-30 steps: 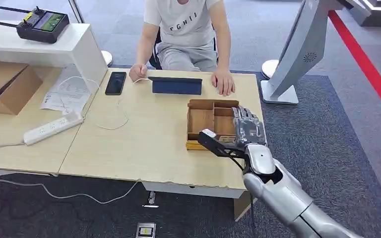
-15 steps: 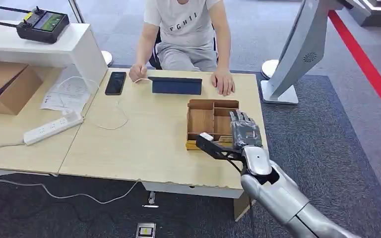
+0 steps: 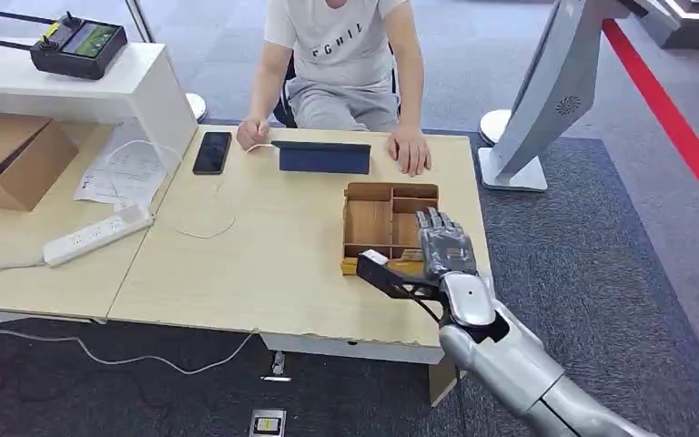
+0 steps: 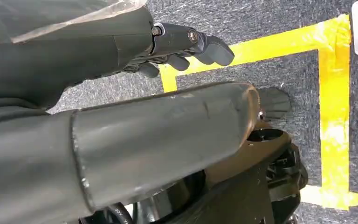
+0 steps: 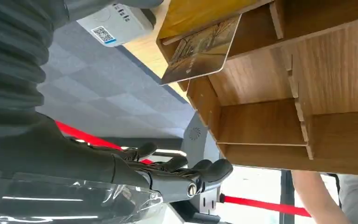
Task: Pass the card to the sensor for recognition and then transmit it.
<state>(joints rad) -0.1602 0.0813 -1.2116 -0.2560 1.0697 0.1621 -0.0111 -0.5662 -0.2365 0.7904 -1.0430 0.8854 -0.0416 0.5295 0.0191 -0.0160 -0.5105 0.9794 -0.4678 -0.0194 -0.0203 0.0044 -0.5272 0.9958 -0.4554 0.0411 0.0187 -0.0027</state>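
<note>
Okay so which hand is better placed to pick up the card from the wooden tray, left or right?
Right, probably. The right hand is at the wooden tray, open, with the card leaning in a compartment close by. The left hand hangs over carpet and yellow floor tape, holding nothing.

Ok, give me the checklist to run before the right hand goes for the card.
1. Right hand free: the right hand holds nothing, fingers apart. Ok.
2. Card reachable: the card stands tilted in an end compartment of the wooden box, part of it jutting past the rim. Ok.
3. Contact with the card: the hand's fingers are apart from it. Not ok.
4. Person out of the way: the person's hand rests on the table beyond the box, not touching it. Ok.
5. Sensor located: cannot tell which item is the sensor.
</note>
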